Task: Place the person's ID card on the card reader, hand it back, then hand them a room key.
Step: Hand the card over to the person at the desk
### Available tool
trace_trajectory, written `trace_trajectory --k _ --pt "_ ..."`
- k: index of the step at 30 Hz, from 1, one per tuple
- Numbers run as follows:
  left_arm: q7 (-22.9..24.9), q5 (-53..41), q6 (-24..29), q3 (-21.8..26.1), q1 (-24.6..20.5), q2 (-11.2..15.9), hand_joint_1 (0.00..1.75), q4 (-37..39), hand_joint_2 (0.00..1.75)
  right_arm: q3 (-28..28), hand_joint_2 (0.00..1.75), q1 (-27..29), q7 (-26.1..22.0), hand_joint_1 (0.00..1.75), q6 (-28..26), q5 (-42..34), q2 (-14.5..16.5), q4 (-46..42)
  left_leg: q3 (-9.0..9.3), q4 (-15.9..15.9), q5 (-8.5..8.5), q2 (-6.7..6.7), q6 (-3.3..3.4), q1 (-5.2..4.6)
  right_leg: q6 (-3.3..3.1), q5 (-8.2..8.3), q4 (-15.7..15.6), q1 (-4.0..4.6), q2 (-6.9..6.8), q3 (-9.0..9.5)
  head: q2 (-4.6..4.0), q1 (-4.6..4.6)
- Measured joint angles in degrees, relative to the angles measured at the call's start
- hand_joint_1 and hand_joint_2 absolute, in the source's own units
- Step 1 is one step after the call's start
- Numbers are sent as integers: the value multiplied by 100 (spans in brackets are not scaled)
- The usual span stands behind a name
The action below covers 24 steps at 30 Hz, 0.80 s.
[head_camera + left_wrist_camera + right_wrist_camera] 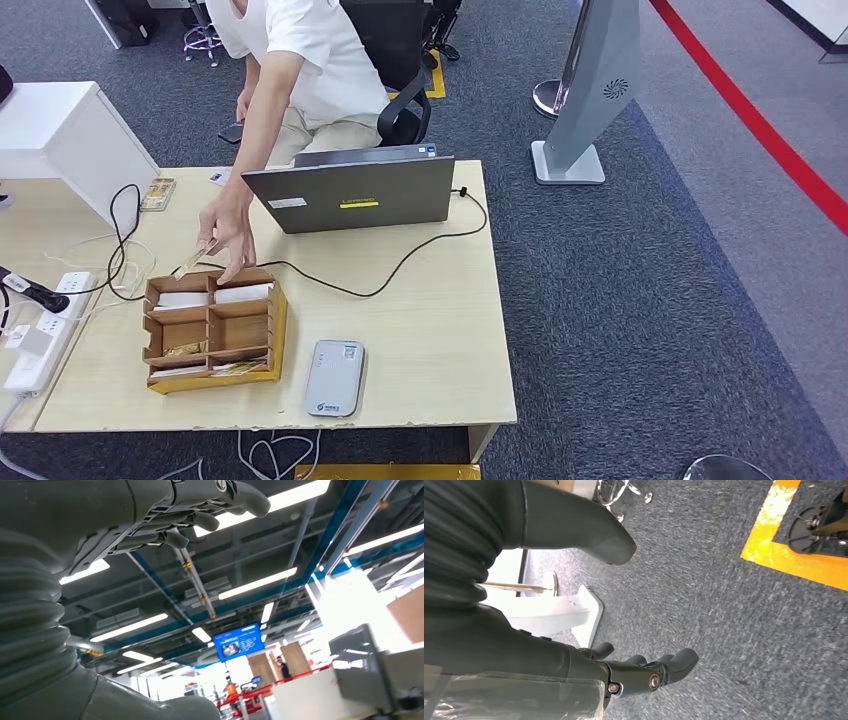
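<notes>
Person's hand (228, 232) held a card (192, 262) at the far edge of the cardboard organizer (212, 330) on the bench (430, 330); card reader (334, 377) lay just beside it; left hand (165, 515) raised, fingers apart, empty; right hand (624, 672) hung over carpet, fingers loosely apart, empty.

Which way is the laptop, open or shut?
Open. The laptop lid stands upright with its grey back facing the head camera; its screen faces away, so on or off cannot be told.

Brown organiser (212, 312), grey card reader (334, 377), grey laptop (352, 194), white shirt (310, 50).
</notes>
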Motion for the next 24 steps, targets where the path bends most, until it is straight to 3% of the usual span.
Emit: trace_trajectory --k 4,6,9,13,16,20,24 --pt "-921 -592 32 1626 238 -463 0 223 175 -24 175 22 10 0 7 45 -1 3 5 0 -4 0 2 -6 9 -9 -3 -4 -1 0 0 -2" --pt "-944 -913 63 2368 337 -865 0 285 175 -29 175 24 44 0 33 105 -2 4 8 0 -7 -1 7 -10 13 -12 -5 -8 -2 1 0 -4" --pt "-579 -1043 57 3061 457 -1548 0 336 175 -30 175 26 46 0 72 148 -17 4 9 1 -10 -16 12 -16 21 -17 -12 -15 -18 6 0 3" --pt "43 -841 -57 3585 485 -2744 0 416 175 -45 175 25 -102 0 146 117 -95 4 12 3 -9 -44 23 -34 33 -22 -18 -32 -51 22 0 3" --pt "380 -788 -8 3753 468 -3434 0 585 175 -74 175 27 -172 0 188 114 -171 4 14 11 -11 -56 31 -36 43 -22 -22 -36 -63 29 0 15" --pt "841 -320 28 3889 409 -4032 0 998 175 -91 175 49 -256 0 243 176 -272 5 18 14 -14 -64 44 -43 55 -20 -24 -42 -70 46 0 22" --pt "1192 413 -86 3941 389 -4278 0 1479 175 -90 175 83 -285 0 177 223 -305 7 21 16 -14 -65 45 -38 55 -20 -24 -38 -72 46 0 28"
